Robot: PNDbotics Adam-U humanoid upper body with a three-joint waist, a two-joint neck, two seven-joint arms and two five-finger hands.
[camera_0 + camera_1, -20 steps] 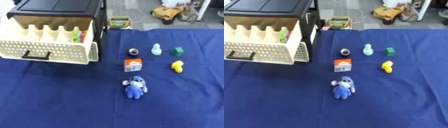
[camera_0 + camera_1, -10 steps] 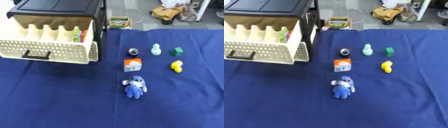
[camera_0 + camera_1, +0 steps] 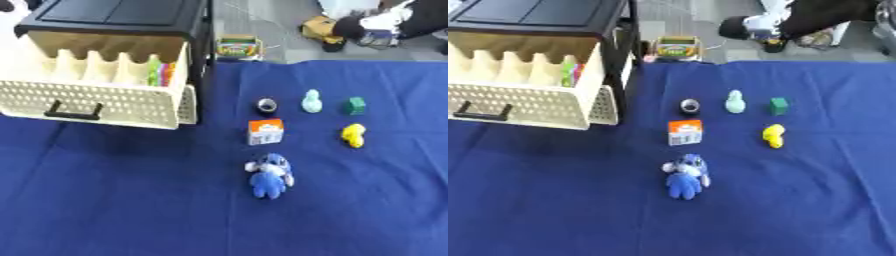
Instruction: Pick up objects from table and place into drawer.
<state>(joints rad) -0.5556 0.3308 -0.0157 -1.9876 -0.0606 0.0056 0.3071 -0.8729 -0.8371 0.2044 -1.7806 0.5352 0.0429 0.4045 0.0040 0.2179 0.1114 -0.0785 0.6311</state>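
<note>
Part of one hand shows — a crayon box sits beyond the open drawer, apart from the blue plush.

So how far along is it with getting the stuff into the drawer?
The drawer is pulled open and something colourful already sits in its right end. Nothing is in hand; part of one hand shows. Still on the cloth: blue plush, orange box, dark ring, pale figure, green block, yellow toy.

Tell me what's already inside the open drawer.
Inside the drawer, cream dividers stand in a row, with bright green, orange and pink items at the right end. The perforated front wall covers the drawer floor.
</note>
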